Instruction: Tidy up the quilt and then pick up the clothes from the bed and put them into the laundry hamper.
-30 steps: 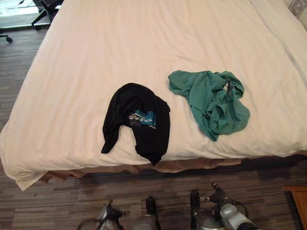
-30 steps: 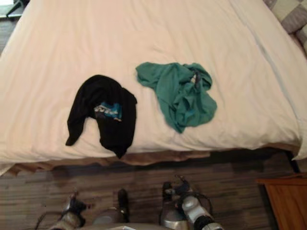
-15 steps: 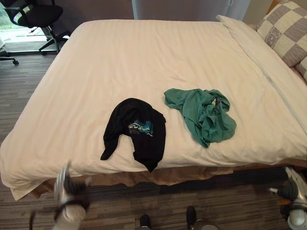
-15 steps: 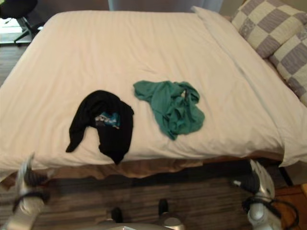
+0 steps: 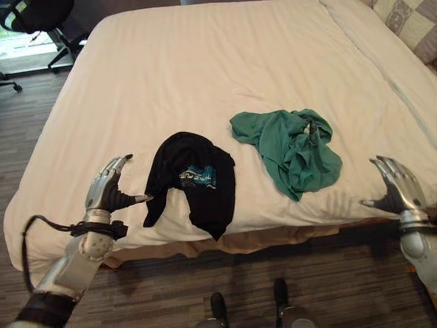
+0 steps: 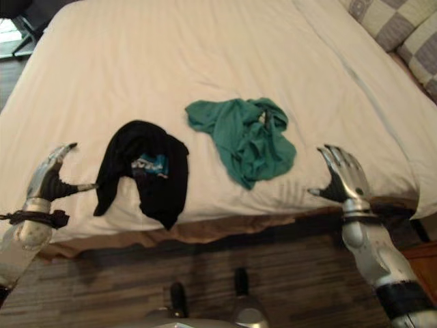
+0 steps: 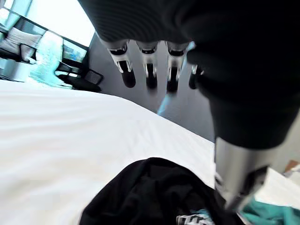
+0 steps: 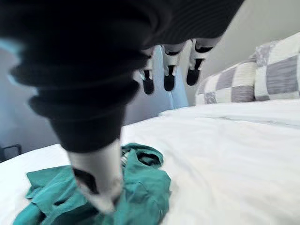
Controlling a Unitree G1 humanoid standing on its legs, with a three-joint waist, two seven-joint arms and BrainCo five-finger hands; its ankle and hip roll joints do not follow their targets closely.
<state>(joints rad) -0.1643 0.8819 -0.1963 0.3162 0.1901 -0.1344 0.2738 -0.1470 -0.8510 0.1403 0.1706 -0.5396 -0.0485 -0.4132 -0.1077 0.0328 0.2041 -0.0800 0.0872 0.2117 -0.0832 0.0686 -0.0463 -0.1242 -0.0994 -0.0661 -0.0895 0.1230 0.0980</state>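
Office chair (image 5: 37, 17): black, on the wood-look floor (image 5: 27, 102) at the far left, beyond the bed's corner.
Left hand (image 5: 106, 190): raised over the near left part of the bed, fingers straight and spread, thumb held out toward the black shirt; holds nothing, not touching the shirt.
Quilt (image 5: 205, 75): cream-white, spread flat over the whole bed, a few light creases; its near edge hangs over the bed's side.
Black shirt (image 5: 194, 174): crumpled on the quilt, near the bed's near edge, left of centre; small blue and white print on it; one sleeve trails toward the left hand, a lower part hangs toward the edge.
Green shirt (image 5: 293, 147): bunched on the quilt just right of the black shirt, apart from it, a little farther from the edge.
Right hand (image 5: 396, 188): raised over the near right edge of the bed, fingers straight and fanned, thumb pointing left toward the green shirt; holds nothing, clear of the shirt.
Pillows (image 6: 403, 34): grey and cream checked, at the far right corner of the bed.
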